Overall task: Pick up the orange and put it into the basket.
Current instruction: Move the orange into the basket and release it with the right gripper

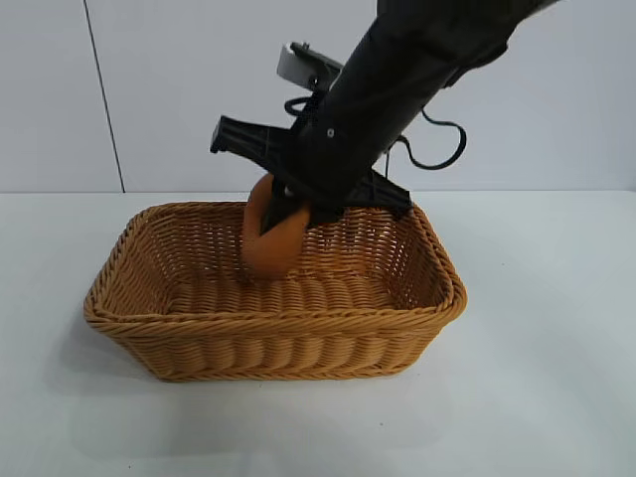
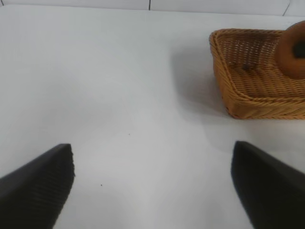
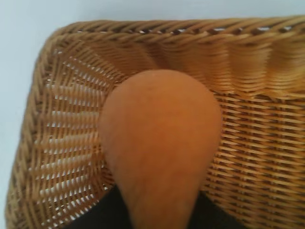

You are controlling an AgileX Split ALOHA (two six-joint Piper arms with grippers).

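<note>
- Nearest the exterior camera is the white table [image 1: 556, 397], bare at the front, and on it the basket [image 1: 268, 348], its long side facing the camera and its front wall hiding the near part of the hollow.
- Inside that hollow hangs the orange [image 1: 270, 243], clamped in the right gripper [image 1: 288, 214]; the jaws are drawn narrow around the fruit's upper part, and the fruit's bulk hangs below them, over the middle of the basket floor toward the back wall.
- From the right wrist view the orange [image 3: 159, 143] fills the centre, its rounded end pointing away from the gripper and down at the weave, its narrower end running back between the dark fingers; its long axis therefore lies roughly along the line the gripper points on.
- Whether the fruit already touches the basket floor I cannot tell: in the exterior view its lower edge sits very near the weave, with at most a sliver of gap.
- The relation that matters: the fruit is inside the rim on every side, so opening the jaws should, by my judgement, drop it in the basket rather than on the table. A rounded fruit may roll a little toward a wall.
- Farther off, the right arm's dark sleeve slants up out of the picture.
- The left gripper [image 2: 152, 186] is idle well off to the basket's side, its fingers spread wide over bare table, holding nothing; the right arm is plainly the one at work.
</note>
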